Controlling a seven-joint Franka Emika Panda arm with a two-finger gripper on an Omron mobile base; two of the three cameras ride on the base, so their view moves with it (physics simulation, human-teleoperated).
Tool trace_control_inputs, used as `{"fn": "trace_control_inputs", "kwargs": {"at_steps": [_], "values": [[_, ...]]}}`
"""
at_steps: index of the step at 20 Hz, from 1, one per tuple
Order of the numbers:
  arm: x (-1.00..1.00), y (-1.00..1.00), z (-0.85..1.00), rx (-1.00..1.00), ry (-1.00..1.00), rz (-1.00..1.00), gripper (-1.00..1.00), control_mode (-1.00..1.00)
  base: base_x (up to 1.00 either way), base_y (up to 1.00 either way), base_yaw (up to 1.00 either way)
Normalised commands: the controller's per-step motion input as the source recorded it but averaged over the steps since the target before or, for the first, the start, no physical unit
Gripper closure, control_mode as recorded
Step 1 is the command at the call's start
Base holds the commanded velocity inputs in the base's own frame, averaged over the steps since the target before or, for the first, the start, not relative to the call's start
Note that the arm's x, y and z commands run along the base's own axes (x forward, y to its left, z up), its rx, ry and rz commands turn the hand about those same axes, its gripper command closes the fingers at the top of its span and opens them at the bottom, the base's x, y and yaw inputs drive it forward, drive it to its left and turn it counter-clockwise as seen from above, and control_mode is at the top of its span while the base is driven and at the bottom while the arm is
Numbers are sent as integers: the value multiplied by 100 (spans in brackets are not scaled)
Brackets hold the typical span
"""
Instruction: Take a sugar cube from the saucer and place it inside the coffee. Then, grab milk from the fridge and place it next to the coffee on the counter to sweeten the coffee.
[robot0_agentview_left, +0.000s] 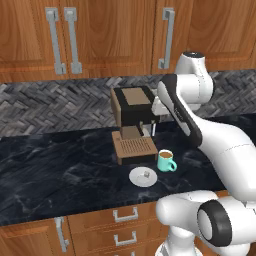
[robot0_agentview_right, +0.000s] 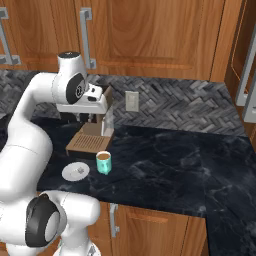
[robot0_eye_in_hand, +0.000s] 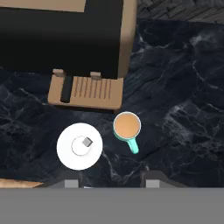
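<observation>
Sugar cube: was seen lying on the saucer, just beside the coffee on the bench.
Claw: was held high above both, its tips parted and nothing pinched.
Progress: nothing judged done; cube transfer and milk fetch were left.

Kitchen corner, wood cabinets over dark bench.
Wooden upper cabinets with grey bar handles, grey herringbone backsplash, wall outlet, lower drawers, black marble bench.
</observation>
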Motion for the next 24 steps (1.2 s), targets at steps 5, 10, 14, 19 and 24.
{"fn": "trace_control_inputs", "kwargs": {"at_steps": [5, 10, 14, 19, 24], "values": [[-28, 25, -3, -3, -2, 4, -100, -100, 0, 0, 0], [-40, 96, -82, -4, 10, 8, -100, -100, 0, 0, 0], [-35, 65, -100, -5, 24, 2, -100, -100, 0, 0, 0], [-1, 4, -96, 0, 17, -11, -100, -100, 0, 0, 0], [8, 0, -72, 0, 7, -22, -100, -100, 0, 0, 0]]}}
